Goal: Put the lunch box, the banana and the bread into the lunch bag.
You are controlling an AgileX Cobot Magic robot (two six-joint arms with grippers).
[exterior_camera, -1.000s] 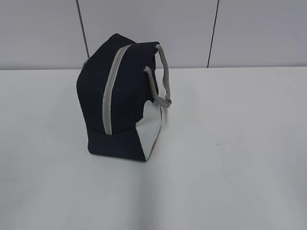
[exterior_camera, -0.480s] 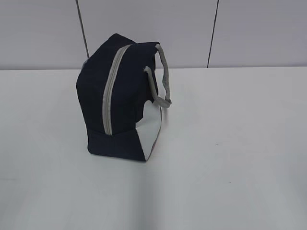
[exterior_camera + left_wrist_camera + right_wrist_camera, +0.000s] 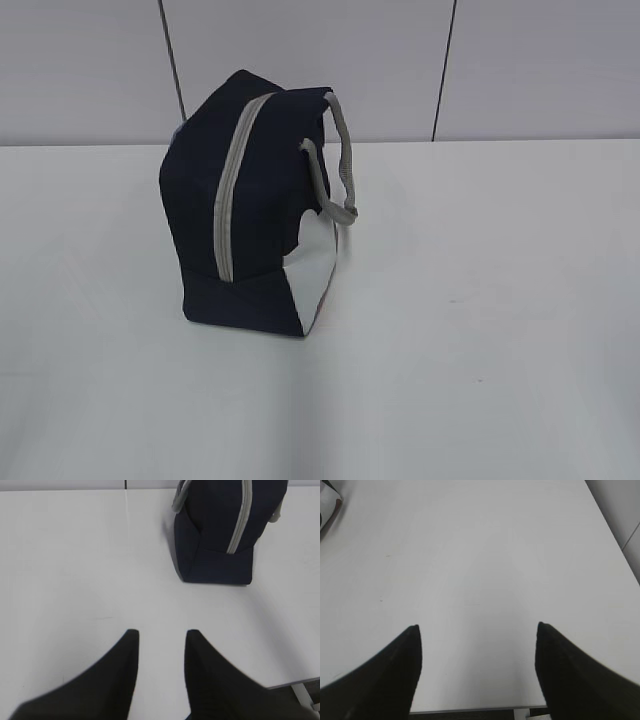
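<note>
Currently I see the lunch bag (image 3: 250,210) standing alone on the white worktop (image 3: 480,330), left of centre in the exterior view. Its grey zipper (image 3: 232,185) runs over the top and down the near face, and it looks done up along the stretch I can see. Grey strap handles (image 3: 343,170) loop off the right side above the white side panel (image 3: 315,270). Grey wall panels (image 3: 300,60) stand behind the worktop.

Left claw (image 3: 161,636): my left wrist view shows both dark fingers (image 3: 125,665) over bare worktop, a narrow gap between them, nothing in it. Partly spread, empty. The bag sits ahead and to the right of it, well apart, its zipper end facing this camera.

Right claw (image 3: 477,630): fingers (image 3: 405,665) set wide apart over bare worktop, near the front edge, holding nothing. Only a corner of the bag (image 3: 329,502) shows at the top left of that view, far from the claw.

Neither claw appears in the exterior view. I cannot find the lunch box, banana or bread in any view.
</note>
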